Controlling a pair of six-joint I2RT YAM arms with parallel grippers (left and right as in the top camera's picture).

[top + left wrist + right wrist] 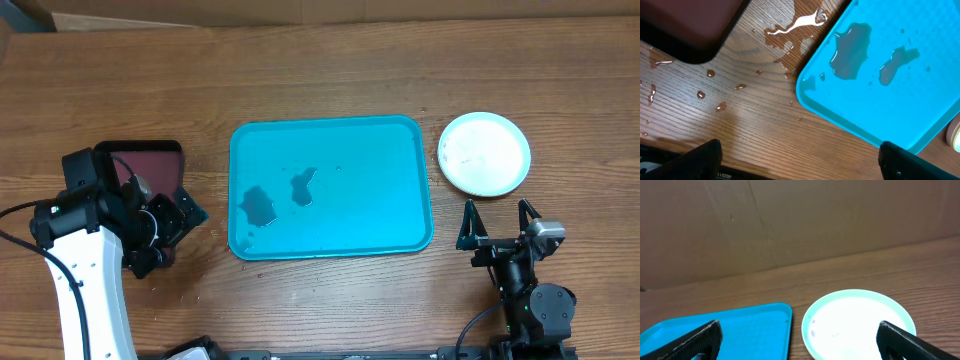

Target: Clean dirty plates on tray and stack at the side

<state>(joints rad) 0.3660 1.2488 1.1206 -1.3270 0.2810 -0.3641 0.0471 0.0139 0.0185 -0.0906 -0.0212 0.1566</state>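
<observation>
You have the tray (380,150) lying flat at the middle of the table (330,70). No plate rests on it. Two puddles (258,205) sit on its left half.

The plates (485,153) lie on the table just right of the tray, apart from its rim. The top one is pale. How many lie under it cannot be told.

A maroon tray (150,160) sits left of the tray, partly covered by your left arm. Water drops (790,27) spot the table between the two trays.

Your left end effector (183,222) is spread wide just left of the tray's near left corner, pinching nothing. Your right end effector (495,212) is likewise spread and empty, right of the tray's near right corner and nearer you than the plates.
</observation>
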